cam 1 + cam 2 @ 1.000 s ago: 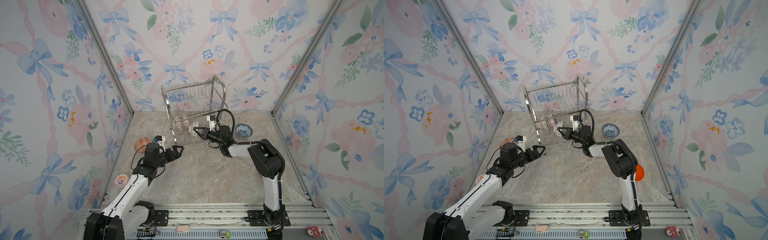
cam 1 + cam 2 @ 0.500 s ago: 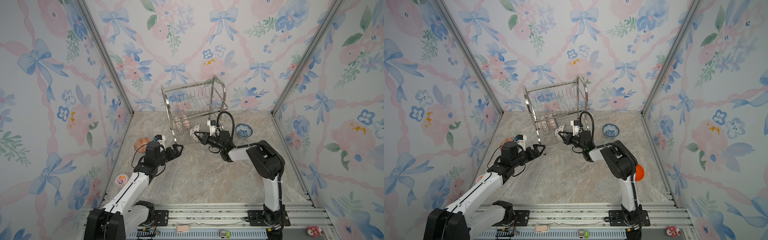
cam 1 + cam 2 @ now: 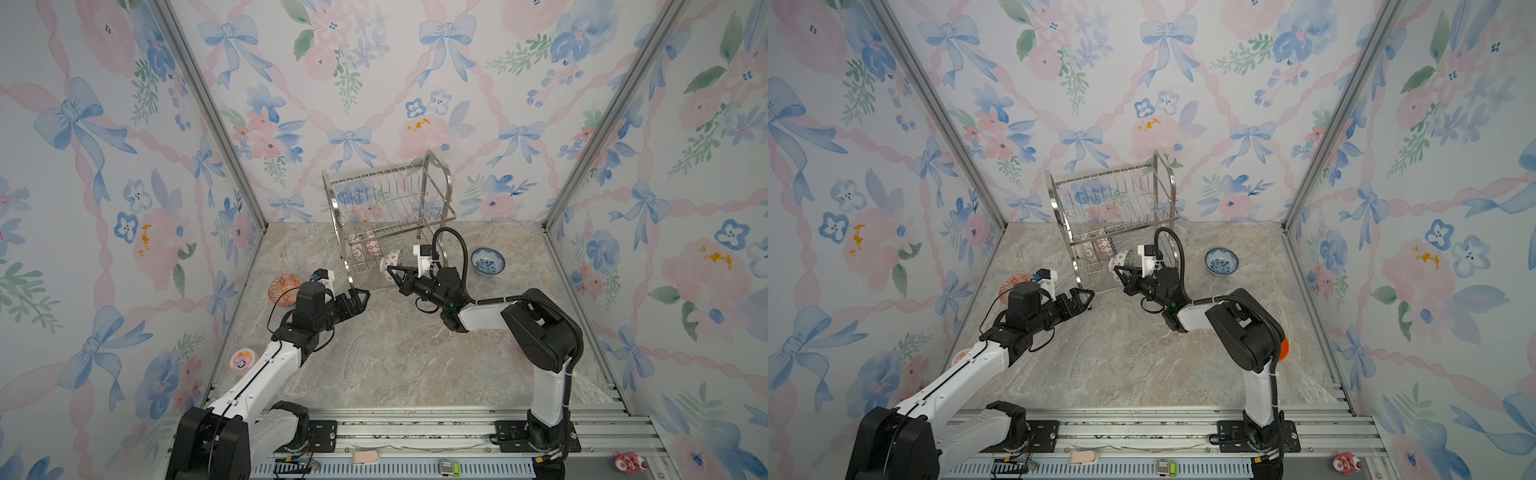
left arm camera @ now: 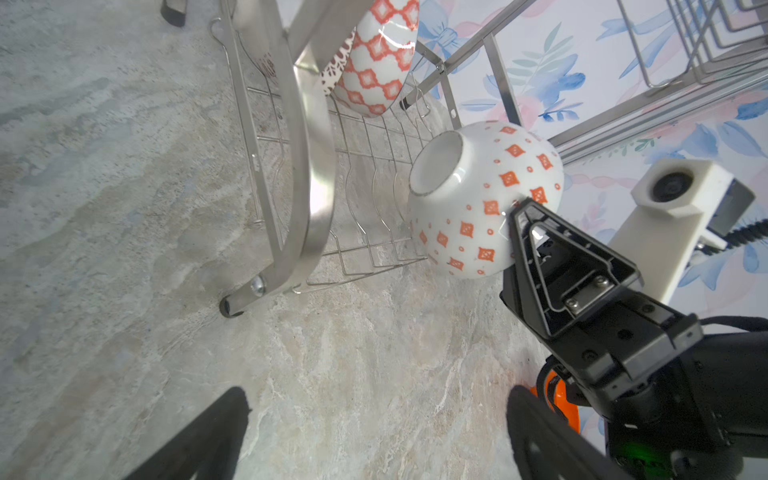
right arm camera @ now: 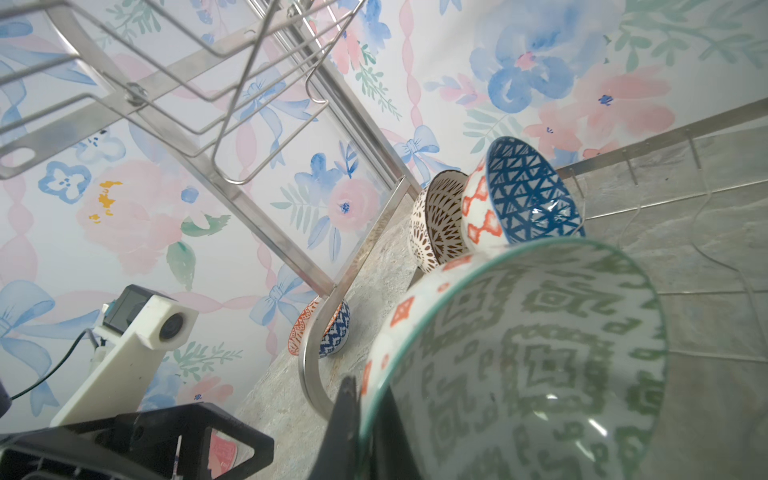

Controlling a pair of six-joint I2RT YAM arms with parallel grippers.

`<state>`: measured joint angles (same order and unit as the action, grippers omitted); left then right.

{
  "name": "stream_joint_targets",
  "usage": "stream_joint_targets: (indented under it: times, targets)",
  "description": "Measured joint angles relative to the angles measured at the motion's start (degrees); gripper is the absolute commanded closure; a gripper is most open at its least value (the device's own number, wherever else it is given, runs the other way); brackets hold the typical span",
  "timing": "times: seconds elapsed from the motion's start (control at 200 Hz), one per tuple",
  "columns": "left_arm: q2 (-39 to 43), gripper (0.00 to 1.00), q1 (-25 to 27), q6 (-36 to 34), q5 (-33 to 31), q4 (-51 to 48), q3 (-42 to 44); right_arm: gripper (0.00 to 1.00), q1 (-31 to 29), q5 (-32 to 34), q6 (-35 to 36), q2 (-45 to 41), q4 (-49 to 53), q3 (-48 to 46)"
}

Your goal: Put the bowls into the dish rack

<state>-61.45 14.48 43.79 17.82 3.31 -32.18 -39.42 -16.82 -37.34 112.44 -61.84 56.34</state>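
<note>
The steel dish rack (image 3: 437, 166) (image 3: 1158, 164) stands at the back of the marble table. On its lower tier two patterned bowls stand on edge: a brown-lattice one (image 5: 436, 220) and an orange one with a blue inside (image 5: 528, 195). My right gripper (image 3: 392, 272) (image 3: 1121, 272) (image 5: 361, 399) is shut on the rim of a white bowl with orange diamonds (image 3: 391, 259) (image 4: 478, 199) (image 5: 540, 353). It holds that bowl tilted at the rack's open front. My left gripper (image 3: 359, 297) (image 3: 1084, 297) (image 4: 378, 399) hangs open and empty by the rack's front leg.
A blue-white bowl (image 3: 487, 261) (image 3: 1221, 261) sits on the table right of the rack. An orange-red patterned bowl (image 3: 282, 289) (image 3: 1011, 284) lies behind the left wrist. A plain orange bowl (image 3: 1284, 348) shows behind the right arm. A pink round toy (image 3: 242, 360) lies near the left wall.
My right gripper has shifted slightly forward, away from the back wall, with the bowl. The left arm has barely moved.
</note>
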Motion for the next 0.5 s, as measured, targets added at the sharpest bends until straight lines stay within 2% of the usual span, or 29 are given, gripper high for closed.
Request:
stream_joint_targets:
  times: [0.5]
  targets:
    - [2.4,0.02,-0.3,0.2,0.0,-0.2,0.0,1.00,-1.8,2.8,2.1,-0.5,0.5,-0.3]
